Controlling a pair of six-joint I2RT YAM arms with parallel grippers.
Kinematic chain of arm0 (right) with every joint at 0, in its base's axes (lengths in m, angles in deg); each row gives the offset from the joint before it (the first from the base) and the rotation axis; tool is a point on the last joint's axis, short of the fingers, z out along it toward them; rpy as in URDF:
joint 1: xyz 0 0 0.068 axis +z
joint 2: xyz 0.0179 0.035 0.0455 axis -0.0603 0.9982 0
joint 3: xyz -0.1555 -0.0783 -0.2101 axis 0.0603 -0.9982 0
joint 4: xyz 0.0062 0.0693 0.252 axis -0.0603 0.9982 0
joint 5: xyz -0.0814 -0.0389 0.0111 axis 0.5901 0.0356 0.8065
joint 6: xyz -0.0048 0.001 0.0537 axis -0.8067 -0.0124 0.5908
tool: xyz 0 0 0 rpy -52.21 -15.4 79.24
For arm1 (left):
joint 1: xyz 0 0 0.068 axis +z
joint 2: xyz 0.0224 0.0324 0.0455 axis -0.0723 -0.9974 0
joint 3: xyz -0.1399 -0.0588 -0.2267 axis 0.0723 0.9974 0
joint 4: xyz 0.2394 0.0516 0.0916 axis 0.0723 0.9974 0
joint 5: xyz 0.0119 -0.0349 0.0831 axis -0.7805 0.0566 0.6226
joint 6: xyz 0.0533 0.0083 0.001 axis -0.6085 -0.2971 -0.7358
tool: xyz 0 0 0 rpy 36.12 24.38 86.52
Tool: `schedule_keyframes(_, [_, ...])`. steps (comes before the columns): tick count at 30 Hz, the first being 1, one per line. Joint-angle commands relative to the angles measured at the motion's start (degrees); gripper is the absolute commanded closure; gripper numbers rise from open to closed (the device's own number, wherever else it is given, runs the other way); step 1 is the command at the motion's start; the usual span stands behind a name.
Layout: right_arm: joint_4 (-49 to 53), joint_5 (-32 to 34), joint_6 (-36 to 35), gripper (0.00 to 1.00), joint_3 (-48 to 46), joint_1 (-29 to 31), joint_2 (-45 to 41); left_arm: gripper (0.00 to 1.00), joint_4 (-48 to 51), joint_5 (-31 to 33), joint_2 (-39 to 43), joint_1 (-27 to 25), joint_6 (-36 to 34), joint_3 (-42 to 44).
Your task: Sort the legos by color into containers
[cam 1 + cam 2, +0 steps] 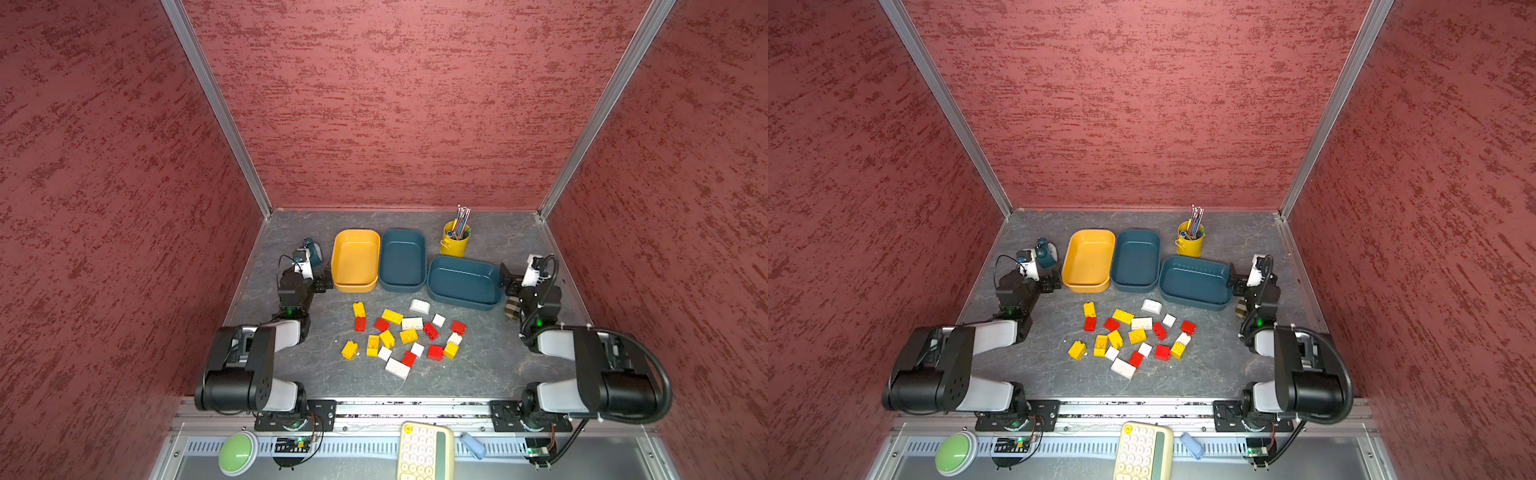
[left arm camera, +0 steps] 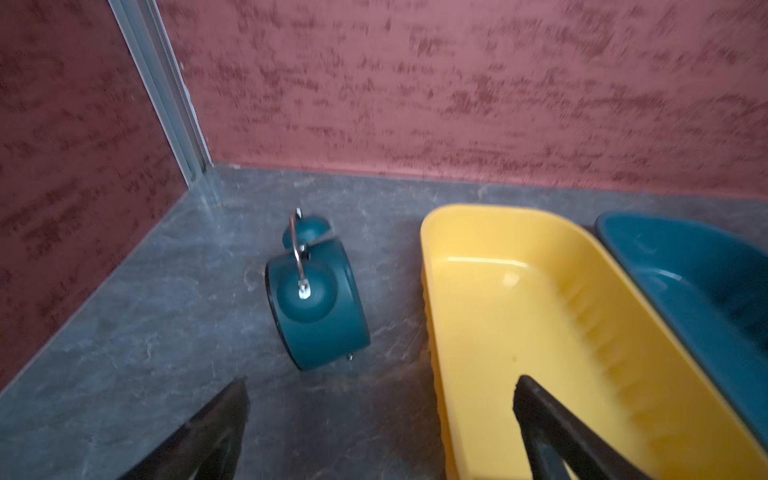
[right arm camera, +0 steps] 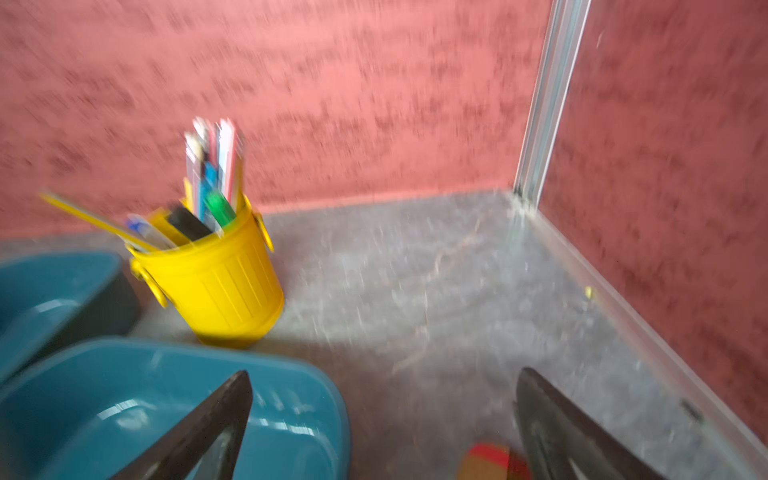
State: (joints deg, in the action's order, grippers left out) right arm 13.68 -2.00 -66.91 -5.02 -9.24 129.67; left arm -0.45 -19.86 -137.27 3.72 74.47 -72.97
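Several red, yellow and white legos (image 1: 405,336) (image 1: 1133,336) lie scattered mid-table in both top views. Behind them stand an orange-yellow container (image 1: 356,259) (image 2: 519,332) and two dark teal containers (image 1: 402,259) (image 1: 463,282) (image 3: 124,415), all bare inside. My left gripper (image 1: 325,284) (image 2: 382,381) is open and holds nothing; it hovers at the yellow container's near left corner, one finger over its inside. My right gripper (image 1: 507,276) (image 3: 384,373) is open and also holds nothing, at the right end of the right-hand teal container. No legos show in either wrist view.
A teal alarm clock (image 1: 311,251) (image 2: 316,303) sits left of the yellow container. A yellow cup of pens (image 1: 455,241) (image 3: 224,282) stands behind the teal ones. A plaid object (image 1: 512,309) lies under the right arm. Red walls enclose three sides.
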Motion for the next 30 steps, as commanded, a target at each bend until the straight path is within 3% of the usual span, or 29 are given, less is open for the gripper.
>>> schedule_keyframes(1, [7.1,-2.9,-0.5,0.01,1.6,0.2,-7.8,0.01,9.6,4.2,7.7,-1.6,-1.1,-2.3])
schedule_keyframes(6, [17.9,-9.4,2.0,0.01,4.9,0.2,-16.5,0.01,31.9,7.4,15.9,-2.9,5.5,-10.6])
schedule_keyframes(10, [23.9,-16.1,5.8,0.01,8.2,0.3,-18.7,0.0,47.5,6.1,18.6,-4.2,13.2,-16.6])
schedule_keyframes(18, [39.9,-26.8,7.4,0.01,14.4,3.5,-21.4,0.01,72.2,-4.2,19.2,-6.8,20.1,-24.3])
schedule_keyframes(22, [47.7,-29.4,6.5,0.01,16.4,6.8,-22.4,0.01,79.3,-6.9,19.1,-9.0,23.6,-24.8])
schedule_keyframes(30, [58.1,-30.8,5.1,0.01,18.9,14.7,-22.6,0.0,84.2,-5.0,17.6,-18.0,28.7,-22.8])
